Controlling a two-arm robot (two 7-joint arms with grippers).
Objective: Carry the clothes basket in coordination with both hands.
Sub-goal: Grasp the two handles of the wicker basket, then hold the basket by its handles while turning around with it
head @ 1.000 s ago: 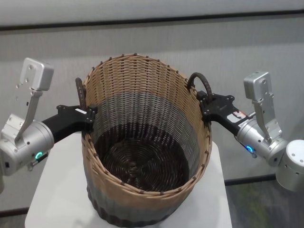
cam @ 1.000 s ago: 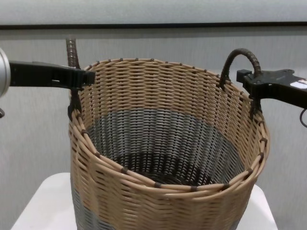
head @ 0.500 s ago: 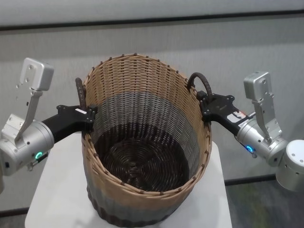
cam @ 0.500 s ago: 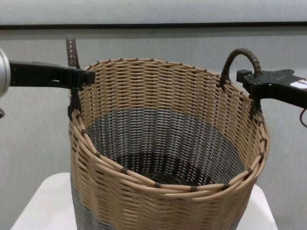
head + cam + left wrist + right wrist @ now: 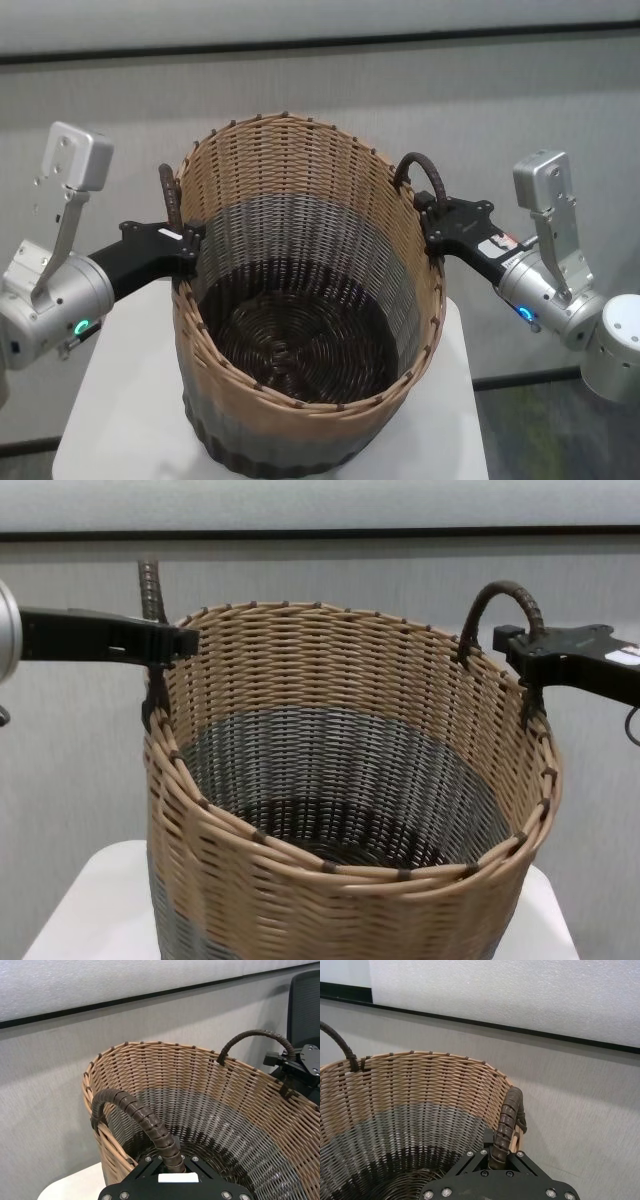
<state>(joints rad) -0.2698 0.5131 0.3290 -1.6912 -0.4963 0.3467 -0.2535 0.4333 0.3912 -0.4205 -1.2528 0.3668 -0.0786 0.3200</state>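
The clothes basket point(image 5: 300, 170) stands upright in the middle, tan on top, grey in the middle, dark brown at the base, and empty inside. My left gripper point(image 5: 186, 240) is shut on the basket's left loop handle point(image 5: 169, 195), which also shows in the left wrist view point(image 5: 150, 1127). My right gripper point(image 5: 432, 226) is shut on the right loop handle point(image 5: 424, 168), which also shows in the right wrist view point(image 5: 507, 1122). In the chest view both grippers point(image 5: 178, 640) point(image 5: 512, 643) sit at rim height on opposite sides. I cannot tell whether the base touches the table.
A small white table point(image 5: 120, 400) lies under the basket, with its right edge near the basket's side. A grey wall with a black strip point(image 5: 320, 45) stands close behind. A dark chair point(image 5: 305, 1005) shows at the far side in the left wrist view.
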